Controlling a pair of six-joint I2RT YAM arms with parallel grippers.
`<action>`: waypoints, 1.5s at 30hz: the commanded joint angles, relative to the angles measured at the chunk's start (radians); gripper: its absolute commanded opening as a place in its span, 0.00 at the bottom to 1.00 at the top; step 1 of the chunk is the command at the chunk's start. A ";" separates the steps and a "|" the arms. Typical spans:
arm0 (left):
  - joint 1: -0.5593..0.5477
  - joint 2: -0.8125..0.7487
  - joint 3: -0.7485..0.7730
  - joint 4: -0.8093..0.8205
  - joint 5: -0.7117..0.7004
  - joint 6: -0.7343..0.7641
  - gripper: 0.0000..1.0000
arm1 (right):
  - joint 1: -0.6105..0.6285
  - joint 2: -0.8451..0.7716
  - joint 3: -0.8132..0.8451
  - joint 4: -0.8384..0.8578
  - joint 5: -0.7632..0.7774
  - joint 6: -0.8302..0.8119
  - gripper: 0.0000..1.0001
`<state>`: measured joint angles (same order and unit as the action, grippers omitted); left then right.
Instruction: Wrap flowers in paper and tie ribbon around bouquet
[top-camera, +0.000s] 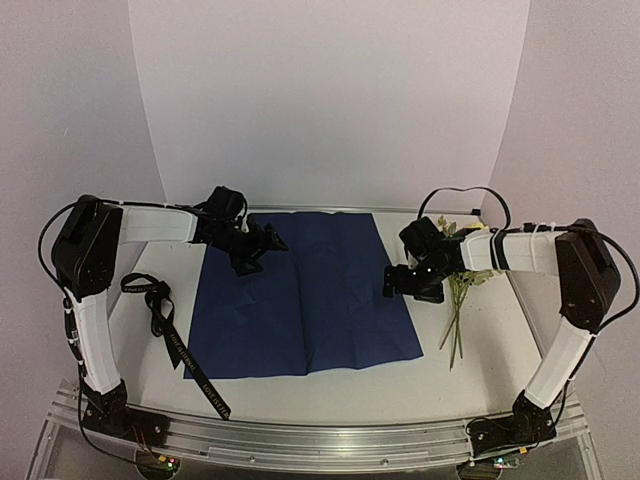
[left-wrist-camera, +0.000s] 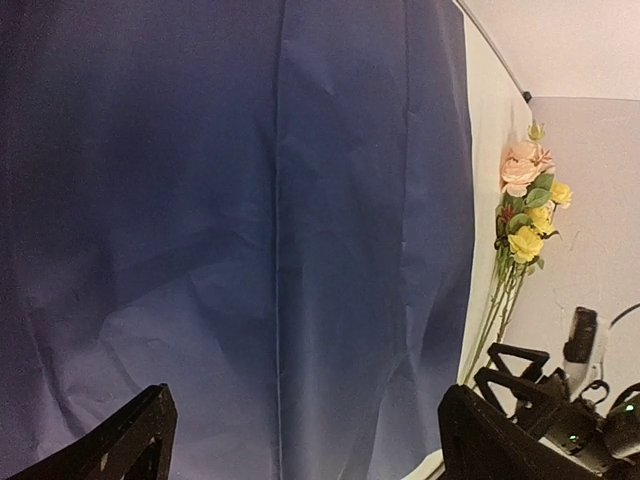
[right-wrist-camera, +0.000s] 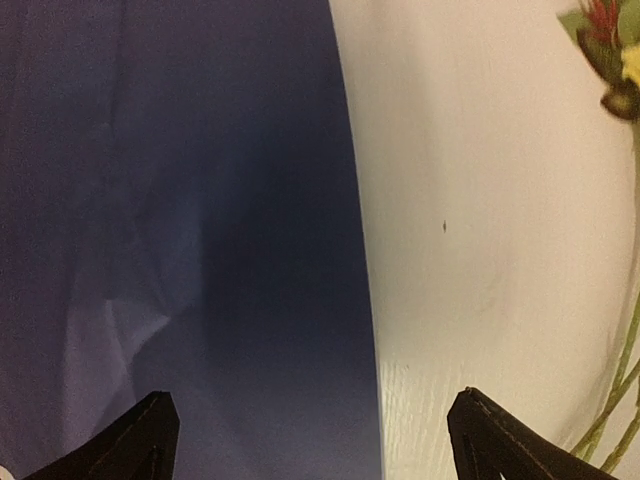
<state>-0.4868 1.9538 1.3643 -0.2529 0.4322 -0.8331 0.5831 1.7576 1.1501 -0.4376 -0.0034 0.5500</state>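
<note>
1. My left tool (top-camera: 266, 247): fingers spread wide, nothing between them. It sits over the far left part of the paper (top-camera: 300, 300) and points across toward my right tool (top-camera: 392, 281).
2. My right tool: fingers also spread wide and empty. It sits over the paper's right edge. In the right wrist view, one finger is above the navy sheet and the other above the bare surface (right-wrist-camera: 480, 200).
3. Paper: spread flat on the surface, navy face up, creased. It lies beneath and between my two tools.
4. Flowers (top-camera: 458, 312): lying on the surface on the outer side of my right tool, past the paper's right edge and apart from the sheet. The stems run toward the near edge. From above, my right arm partly hides the blooms. The left wrist view shows the pink and yellow blooms (left-wrist-camera: 525, 200) across the sheet.
5. Ribbon (top-camera: 175, 340): lying loose on the surface on the outer side of my left tool, left of the paper. It is looped at its far end, with its tail running toward the near edge. I cannot tell whether it touches the sheet.
</note>
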 joint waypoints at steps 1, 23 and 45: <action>0.008 0.028 0.013 0.018 0.036 0.035 0.93 | -0.003 -0.094 -0.127 0.049 -0.076 0.072 0.96; 0.056 0.315 0.289 -0.112 -0.002 0.121 0.91 | -0.003 -0.276 -0.446 0.229 -0.228 0.375 0.01; 0.049 0.538 0.621 -0.237 0.193 0.268 0.96 | 0.291 -0.342 -0.456 0.016 -0.030 0.529 0.00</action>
<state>-0.4160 2.4573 1.9770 -0.4184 0.6027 -0.6232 0.8391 1.4677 0.7188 -0.2976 -0.1346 1.0248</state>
